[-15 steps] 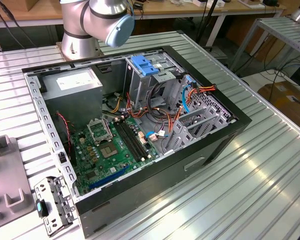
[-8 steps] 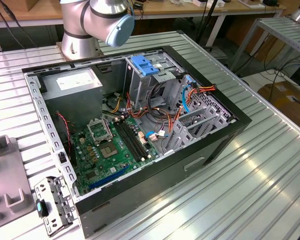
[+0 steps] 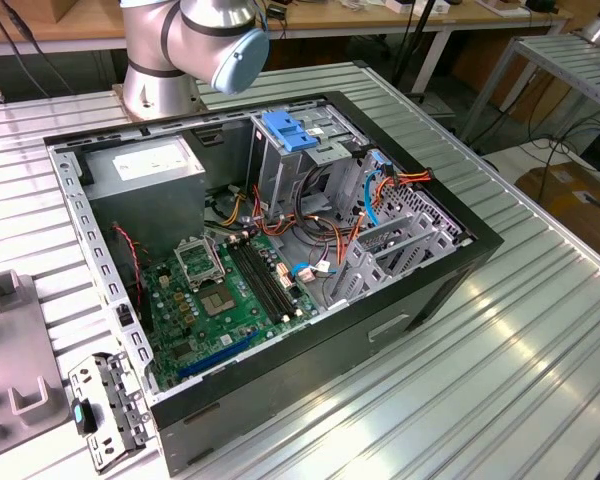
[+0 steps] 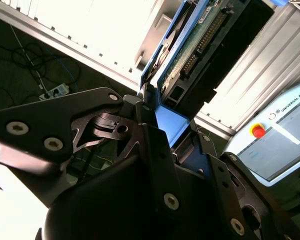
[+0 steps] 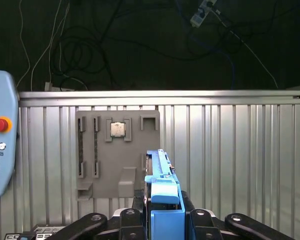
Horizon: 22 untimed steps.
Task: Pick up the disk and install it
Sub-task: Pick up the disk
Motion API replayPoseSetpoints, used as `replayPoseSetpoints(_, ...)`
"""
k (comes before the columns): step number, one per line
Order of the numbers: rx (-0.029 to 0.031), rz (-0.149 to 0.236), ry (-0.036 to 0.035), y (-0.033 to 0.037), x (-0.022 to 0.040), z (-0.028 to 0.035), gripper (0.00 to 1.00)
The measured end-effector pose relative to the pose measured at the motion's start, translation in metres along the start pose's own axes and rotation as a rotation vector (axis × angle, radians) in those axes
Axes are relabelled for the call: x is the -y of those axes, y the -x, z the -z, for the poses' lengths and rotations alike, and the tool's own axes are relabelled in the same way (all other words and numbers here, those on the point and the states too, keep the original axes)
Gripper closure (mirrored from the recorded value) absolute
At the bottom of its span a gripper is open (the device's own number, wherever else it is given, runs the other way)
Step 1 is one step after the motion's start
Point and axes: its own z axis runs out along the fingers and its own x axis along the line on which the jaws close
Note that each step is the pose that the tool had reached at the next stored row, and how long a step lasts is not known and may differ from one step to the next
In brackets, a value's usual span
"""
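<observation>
Claw (image 5: 164, 212) is clamping the disk (image 5: 161, 170) by its blue carrier end; I'm judging it stiff, fairly heavy, shock-sensitive.

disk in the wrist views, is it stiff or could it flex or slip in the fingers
Probably stiff: the disk stands straight out of the gripper without sagging. Its smooth blue carrier might slip a little. The exposed circuit board looks easily damaged by knocks.

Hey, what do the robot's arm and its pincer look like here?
In the exterior view the arm is rounded silver-grey metal with a pale blue cap on one joint. In both wrist views the pincer is matte black, flat linkage plates with silver screw heads.
</observation>
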Motion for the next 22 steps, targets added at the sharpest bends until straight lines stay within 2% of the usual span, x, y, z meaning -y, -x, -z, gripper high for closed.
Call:
replayPoseSetpoints(17, 0.0, 0.0, 0.0, 0.0002, 0.0132, 0.0, 0.63)
replayPoseSetpoints(22, 0.0, 0.0, 0.0, 0.0003, 0.0195, -0.0001, 0.63)
